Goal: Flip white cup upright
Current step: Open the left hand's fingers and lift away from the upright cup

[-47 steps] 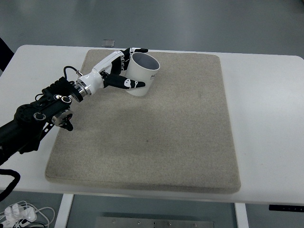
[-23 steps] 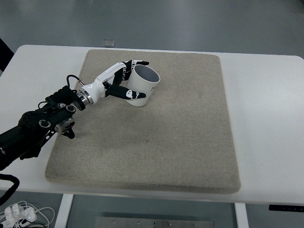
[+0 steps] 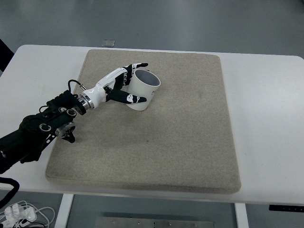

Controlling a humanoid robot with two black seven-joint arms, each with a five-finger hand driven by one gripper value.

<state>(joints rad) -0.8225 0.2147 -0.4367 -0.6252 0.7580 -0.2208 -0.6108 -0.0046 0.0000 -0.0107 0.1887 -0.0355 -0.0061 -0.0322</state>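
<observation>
Tilted with its mouth facing up and to the right, the white cup (image 3: 144,90) sits in the far-left part of the beige mat (image 3: 190,137), its open rim tipped slightly away from the camera and its grey interior visible. Dark lettering marks the cup's right wall but is too small to read. The left hand (image 3: 124,85) wraps the cup from the left: its fingers (image 3: 135,67) curve round the far side of the rim, while the thumb (image 3: 130,98) presses along the near side of the wall, so the hand is closed around the cup. The cup's base does not rest flat on the mat. The left arm (image 3: 42,128), black with a white forearm section, reaches in from the lower-left edge across the mat's left border. The mat lies on a white counter (image 3: 266,123). A small grey object (image 3: 109,42) sits just beyond the counter's far edge.
</observation>
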